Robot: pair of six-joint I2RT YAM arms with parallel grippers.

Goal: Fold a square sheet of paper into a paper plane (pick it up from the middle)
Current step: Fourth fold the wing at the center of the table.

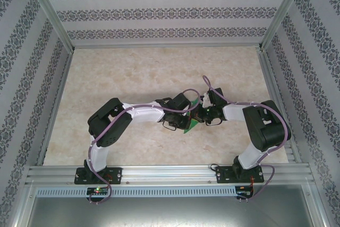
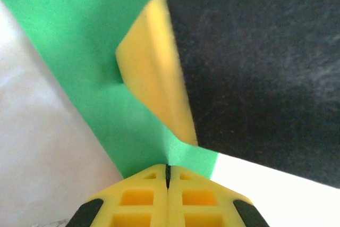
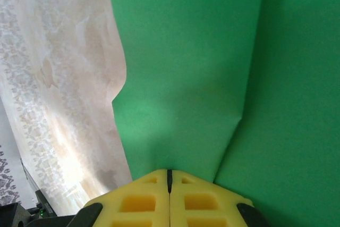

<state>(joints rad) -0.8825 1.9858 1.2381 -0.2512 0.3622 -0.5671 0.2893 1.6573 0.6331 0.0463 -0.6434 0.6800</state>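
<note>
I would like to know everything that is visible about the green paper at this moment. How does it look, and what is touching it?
The green paper is thin, plain, matte and bright green, with no print. It is not lying flat: it is held between the two arms over the table. The right wrist view shows a sharp crease, so it is already partly folded. The left gripper and the right gripper each pinch it with shut yellow fingers.

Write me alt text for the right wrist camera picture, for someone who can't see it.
The right tool, yellow-fingered, is shut on a thin bright green sheet of paper that rises away from it with one crease running upward. A pale marbled tabletop lies to the left.
</note>
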